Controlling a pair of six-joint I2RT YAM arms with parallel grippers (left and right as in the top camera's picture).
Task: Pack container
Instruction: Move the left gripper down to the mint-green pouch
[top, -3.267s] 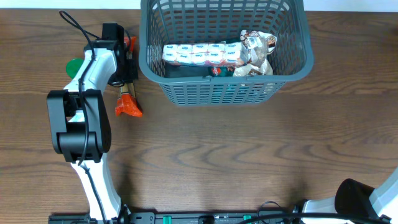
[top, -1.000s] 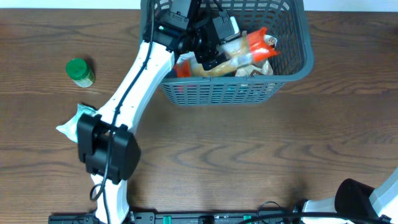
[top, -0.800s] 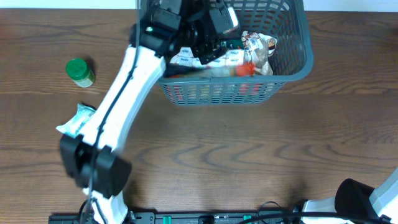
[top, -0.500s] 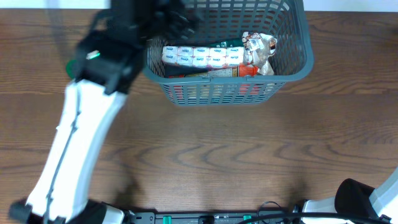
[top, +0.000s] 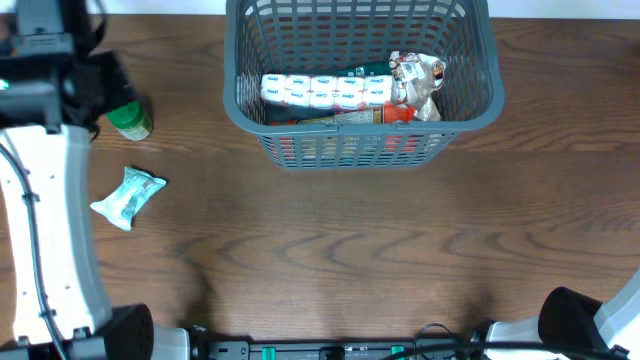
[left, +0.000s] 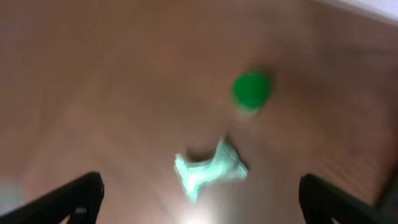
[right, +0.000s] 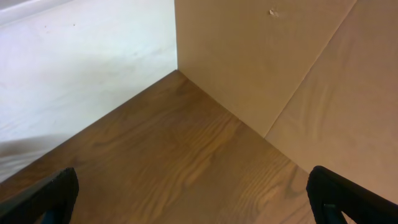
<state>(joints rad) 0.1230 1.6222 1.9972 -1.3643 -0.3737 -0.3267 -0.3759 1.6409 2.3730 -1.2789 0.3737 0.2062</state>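
Note:
The container (top: 470, 110), a dark grey slotted basket, stands at the back centre. It holds a row of white packs (top: 325, 90), an orange-red packet (top: 385, 115) and a crumpled bag (top: 415, 80). To its left on the table lie a green-lidded jar (top: 128, 118) and a pale green packet (top: 128, 194). My left gripper (left: 200, 193) hangs open and empty high over the packet (left: 208, 171) and jar (left: 251, 89); this view is blurred. My right gripper (right: 193, 180) is open over bare wood, far from the container.
The left arm (top: 45, 200) runs along the table's left edge. The right arm's base (top: 590, 325) sits at the front right corner. A wall and a light floor show beyond the table edge in the right wrist view.
The left arm has pulled out of the basket and swung far left, leaving the orange-red packet inside. The right arm has not moved.

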